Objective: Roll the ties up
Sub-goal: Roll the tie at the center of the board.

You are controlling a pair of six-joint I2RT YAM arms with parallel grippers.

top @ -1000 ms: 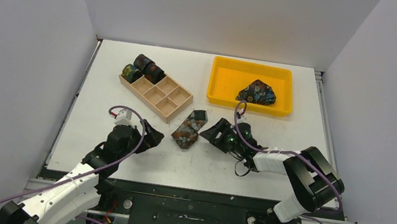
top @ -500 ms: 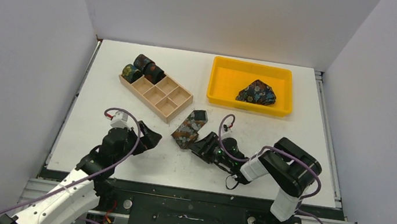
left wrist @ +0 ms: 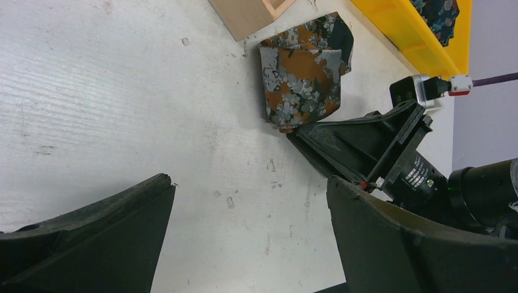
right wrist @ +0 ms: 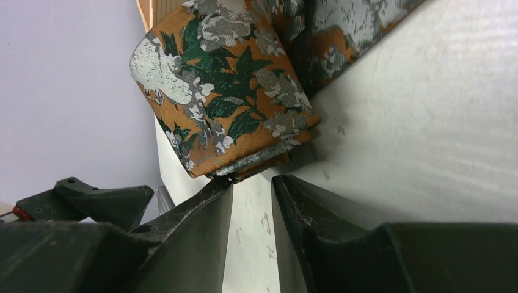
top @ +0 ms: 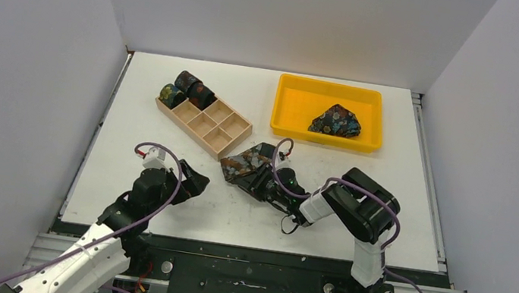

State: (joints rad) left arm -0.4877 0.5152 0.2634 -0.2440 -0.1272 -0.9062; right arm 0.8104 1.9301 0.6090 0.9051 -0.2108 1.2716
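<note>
- White worktop, pale grey walls on three sides, both arms low at the near edge.
- left hand: spread wide, nothing between the fingers, low over bare worktop. Near the loose tie but apart from it. Looks idle.
- Three rolled ties at the left end of the wooden box. They are tight little cylinders, packed touching one another. They seem to sit in the end compartments; cannot tell exactly which. Counting these as done.
- The rest of the box's compartments show bare wood, so there is room for more rolls.
- brown-rust floral tie: on the worktop just beside the box's near-right corner. Folded into a flat, loose wad with dark lining showing at the far end, not rolled. This looks like the one being worked on.
- right hand: narrow, with a slit of worktop showing between the fingers. Tips are down at the tie's near edge and one tip touches the fabric. No cloth seen between the fingers, so no grip as far as I can see.
- yellow tray, far right: holds one dark blue floral tie, a crumpled heap, unrolled.
- Progress, my read: three of the five visible ties are rolled. Step in hand is catching the brown tie's edge to start its roll. Left to do: roll it, box it, then the tray tie.
</note>
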